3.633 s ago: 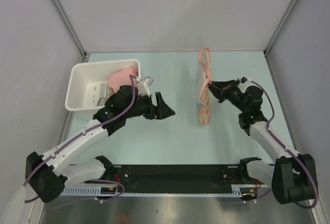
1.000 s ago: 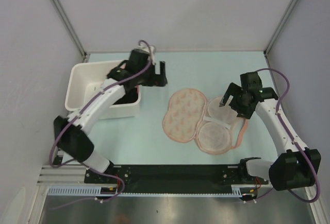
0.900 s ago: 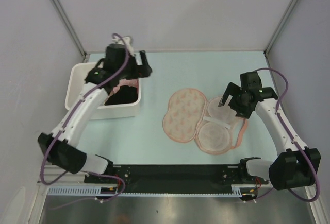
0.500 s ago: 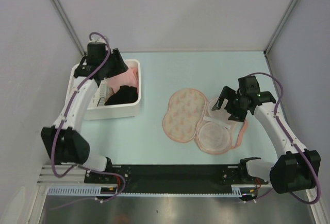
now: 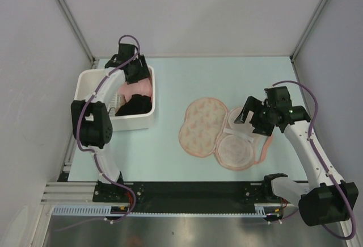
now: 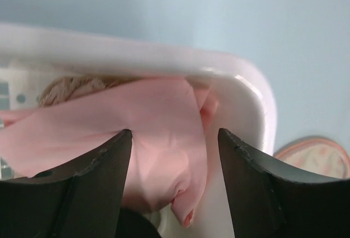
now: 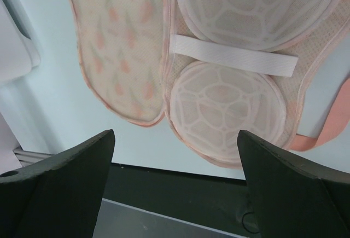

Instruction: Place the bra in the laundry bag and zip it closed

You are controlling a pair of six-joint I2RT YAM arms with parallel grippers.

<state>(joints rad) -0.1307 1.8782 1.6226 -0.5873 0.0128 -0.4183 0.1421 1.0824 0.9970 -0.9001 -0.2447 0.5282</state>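
— Why does the laundry bag (image 5: 199,126) lie spread like a book on the table (image 5: 187,82)?

— So that the bra can drop straight in. The printed lobe is folded out to the left. The white lining faces up, showing its mesh domes (image 7: 227,109) and elastic band (image 7: 232,53).

— And the right claw (image 7: 175,134)?

— It hovers well above the lining, spread wide and gripping nothing. I'd guess it is placed there to steady the bag or fold the lid over.

— Where is the bra (image 6: 63,87), then?

— Not in the bag yet. I take it to be the beige, textured patch inside the white bin (image 5: 131,121). It is mostly buried under the pink cloth (image 6: 142,123), with the black garment (image 5: 136,105) nearby.

— So that explains the left claw (image 6: 175,139)?

— Yes. It hangs over the bin's far corner, parted on either side of the pink cloth and closed on nothing. The risk, as I see it, is that it pinches that cloth instead of the bra beneath.
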